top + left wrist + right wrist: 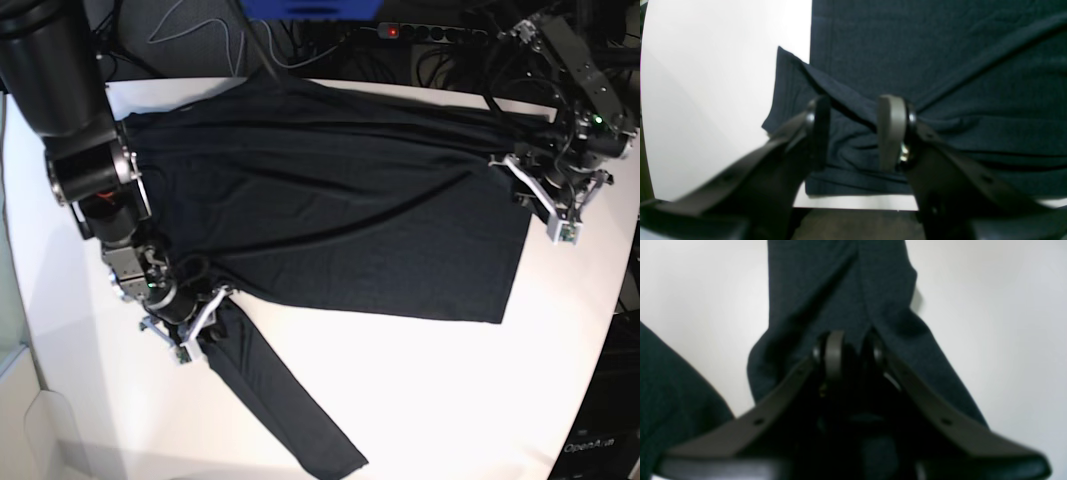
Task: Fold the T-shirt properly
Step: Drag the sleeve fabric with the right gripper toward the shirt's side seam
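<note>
The shirt [330, 210] lies spread flat on the table [450, 400]. The right gripper [850, 350] pinches the sleeve near the armpit; the left gripper [853, 133], partly open, hovers well above the shirt. It should stay still while the right one lets go and regrips the sleeve.

The black long-sleeved T-shirt [330, 220] lies spread flat across the white worktop [450, 400] — thin, slightly wrinkled. One sleeve [275, 400] trails out diagonally toward the near edge.

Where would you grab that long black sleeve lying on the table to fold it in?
Probably near the shoulder end, where the right gripper already pinches the T-shirt. The sleeve lies flat and thin on the white table, so come down from above and pinch a raised wrinkle. Its far cuff is another option.
</note>
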{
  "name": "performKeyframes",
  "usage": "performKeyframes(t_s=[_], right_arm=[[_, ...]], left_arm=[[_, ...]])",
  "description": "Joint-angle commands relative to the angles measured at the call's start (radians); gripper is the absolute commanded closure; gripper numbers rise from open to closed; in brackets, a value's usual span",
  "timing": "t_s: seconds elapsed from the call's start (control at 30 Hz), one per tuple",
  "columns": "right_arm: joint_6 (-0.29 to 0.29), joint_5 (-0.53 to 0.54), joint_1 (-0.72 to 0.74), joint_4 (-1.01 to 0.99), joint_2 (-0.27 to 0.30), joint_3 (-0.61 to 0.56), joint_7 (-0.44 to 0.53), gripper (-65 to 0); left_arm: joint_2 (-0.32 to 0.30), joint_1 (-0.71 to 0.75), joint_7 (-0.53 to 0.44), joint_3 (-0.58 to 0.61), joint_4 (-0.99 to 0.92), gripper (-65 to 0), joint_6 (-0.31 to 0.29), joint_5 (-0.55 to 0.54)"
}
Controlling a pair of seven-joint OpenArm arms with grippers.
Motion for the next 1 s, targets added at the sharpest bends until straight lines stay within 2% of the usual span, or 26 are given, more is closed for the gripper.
performKeyframes(t_s=[0.0, 0.07, 0.27, 0.33, 0.5, 0.63, 0.7, 0.87, 0.97], right_arm=[[-0.001, -0.002, 0.031, 0.010, 0.008, 0.003, -0.011, -9.4], [-0.001, -0.002, 0.034, 0.036, 0.016, 0.003, 0.003, -9.9], [-0.003, 0.005, 0.036, 0.117, 0.087, 0.011, 0.005, -11.6], [-0.003, 0.005, 0.036, 0.117, 0.094, 0.048, 0.005, -17.3], [-0.003, 0.000, 0.036, 0.116, 0.094, 0.177, 0.002, -36.1], [-0.003, -0.002, 0.033, 0.116, 0.094, 0.187, 0.000, -47.2], [-0.003, -0.002, 0.031, 0.114, 0.091, 0.187, -0.002, -49.2], [-0.003, -0.002, 0.028, 0.096, 0.084, 0.186, -0.003, -49.3], [-0.003, -0.003, 0.049, 0.022, 0.053, 0.183, 0.000, -49.5]], left_arm=[[-0.009, -0.009, -0.019, -0.002, 0.021, -22.7, -0.001, -0.015], [-0.009, -0.009, -0.017, -0.002, 0.021, -22.7, -0.001, -0.015], [-0.009, -0.009, -0.016, -0.002, 0.021, -22.7, -0.001, -0.013], [-0.009, -0.009, -0.016, -0.002, 0.021, -22.7, -0.001, -0.016], [-0.009, -0.017, -0.016, -0.002, 0.021, -22.7, -0.001, -0.018], [-0.009, -0.017, -0.016, -0.002, 0.021, -22.7, -0.001, -0.018], [-0.009, -0.017, -0.016, -0.002, 0.021, -22.7, -0.001, -0.018], [-0.009, -0.013, -0.016, -0.002, 0.021, -22.7, -0.001, -0.018], [-0.009, -0.011, -0.019, -0.002, 0.021, -22.7, -0.001, -0.018]])
